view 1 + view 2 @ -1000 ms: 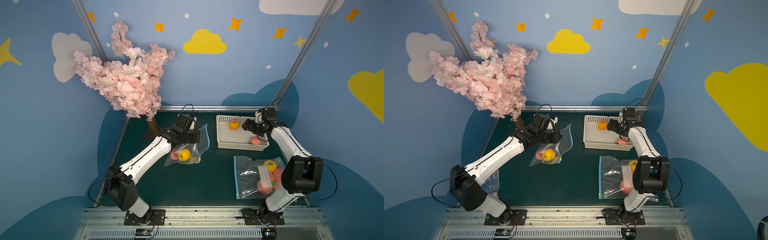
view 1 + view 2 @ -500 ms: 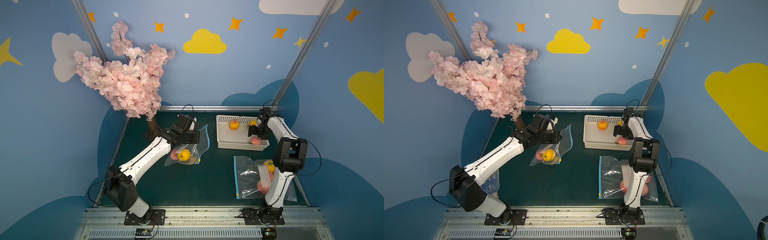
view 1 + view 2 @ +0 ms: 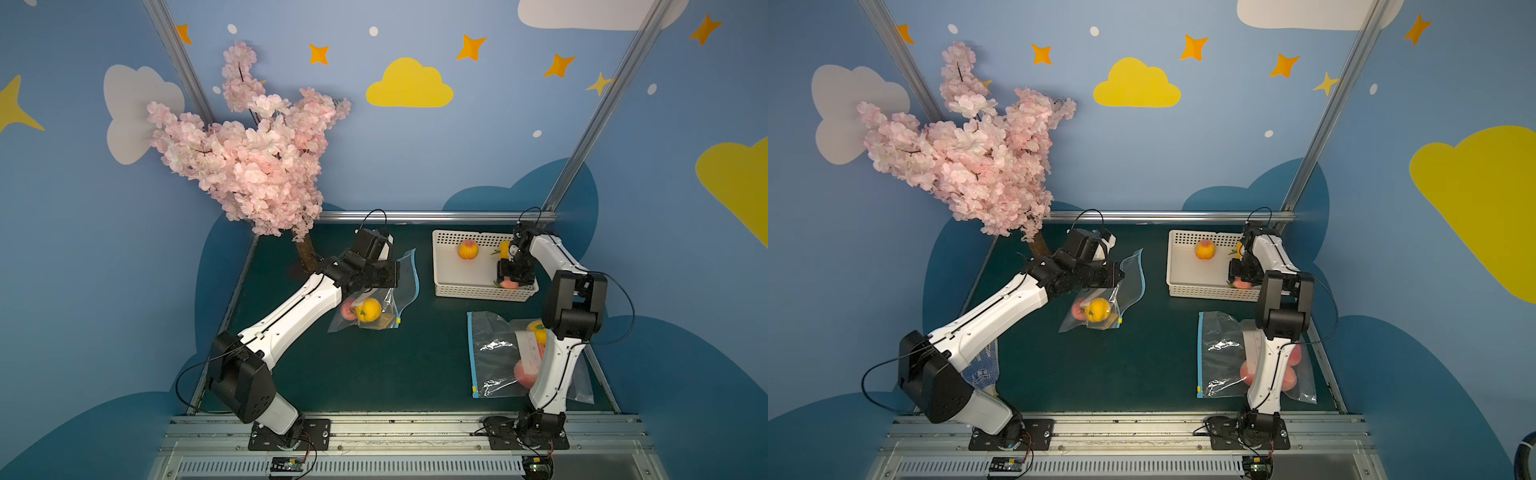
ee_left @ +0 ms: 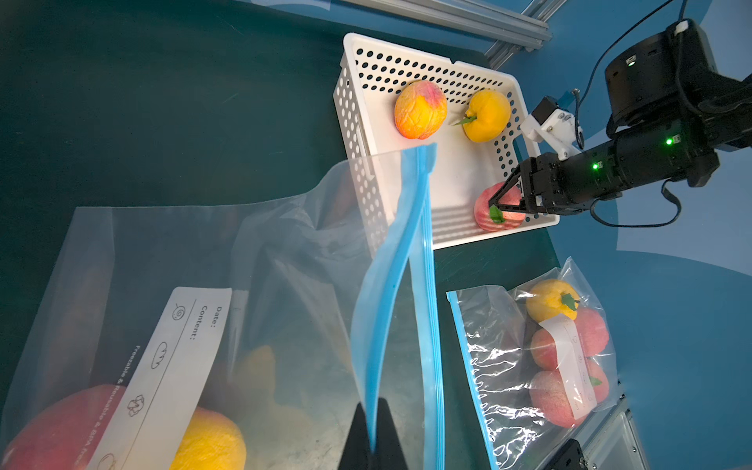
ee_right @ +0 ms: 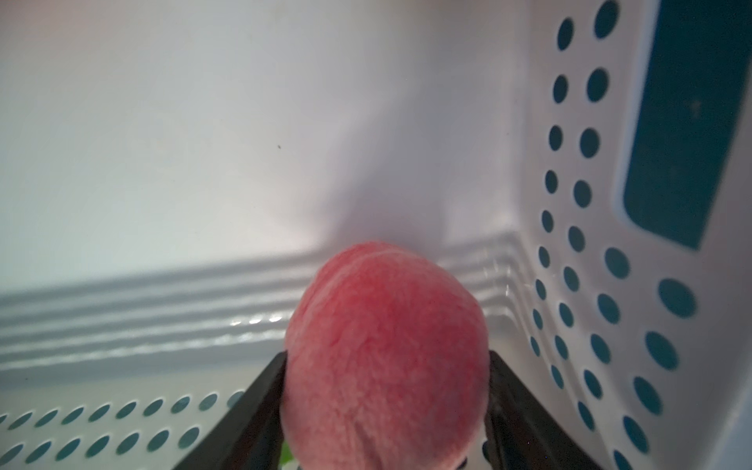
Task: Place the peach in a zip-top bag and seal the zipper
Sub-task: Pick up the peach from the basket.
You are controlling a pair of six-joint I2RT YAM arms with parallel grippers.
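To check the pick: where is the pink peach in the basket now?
In a top view the pink peach lies in the white basket's near corner on the robot's right side, between the right gripper's jaws.

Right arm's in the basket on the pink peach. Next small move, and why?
Probably lift straight up: the right claw grips the pink peach in a corner of the white basket, with walls close by, and the left claw holds the zip-top bag by its open mouth.
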